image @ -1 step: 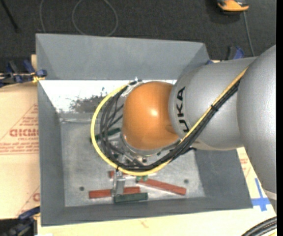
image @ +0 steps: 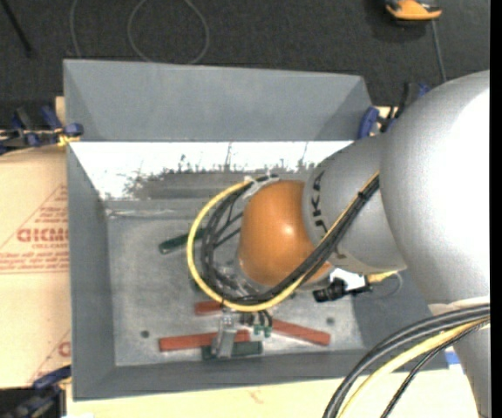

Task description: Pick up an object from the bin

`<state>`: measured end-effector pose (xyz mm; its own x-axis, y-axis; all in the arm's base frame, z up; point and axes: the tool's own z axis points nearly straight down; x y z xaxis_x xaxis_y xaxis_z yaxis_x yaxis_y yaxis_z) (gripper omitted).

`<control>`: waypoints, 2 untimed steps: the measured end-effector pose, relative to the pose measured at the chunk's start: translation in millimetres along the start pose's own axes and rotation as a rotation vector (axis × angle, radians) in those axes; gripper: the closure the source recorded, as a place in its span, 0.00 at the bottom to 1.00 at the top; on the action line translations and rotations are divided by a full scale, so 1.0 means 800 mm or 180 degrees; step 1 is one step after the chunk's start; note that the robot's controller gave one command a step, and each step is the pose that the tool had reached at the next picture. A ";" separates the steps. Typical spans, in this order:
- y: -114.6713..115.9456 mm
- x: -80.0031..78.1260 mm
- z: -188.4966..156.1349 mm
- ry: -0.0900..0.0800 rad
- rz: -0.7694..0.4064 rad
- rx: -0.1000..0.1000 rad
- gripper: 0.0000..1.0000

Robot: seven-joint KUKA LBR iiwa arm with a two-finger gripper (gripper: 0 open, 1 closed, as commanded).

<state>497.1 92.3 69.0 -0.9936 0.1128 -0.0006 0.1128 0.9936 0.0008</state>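
Observation:
My gripper [image: 227,336] reaches down near the bin's front wall, below the arm's orange cover. Right under it lies a dark green piece [image: 238,351], touching or nearly touching the gripper's tip. A reddish-brown strip [image: 186,342] runs out to the left of the gripper, and a second strip [image: 305,332] slants away to the right. A shorter reddish-brown piece [image: 207,307] lies just behind the gripper. Whether these strips join under the gripper is hidden.
A dark green stick-like thing [image: 172,244] lies on the bin floor at the left middle, partly under the yellow cable loop. A black-and-white small part [image: 342,286] sits at the right beneath the arm. The arm covers the bin's right half.

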 end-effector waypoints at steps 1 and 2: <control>0.003 0.000 -0.005 0.0002 -0.0004 -0.0006 1.00; -0.015 -0.015 -0.209 -0.0033 -0.0050 -0.0007 1.00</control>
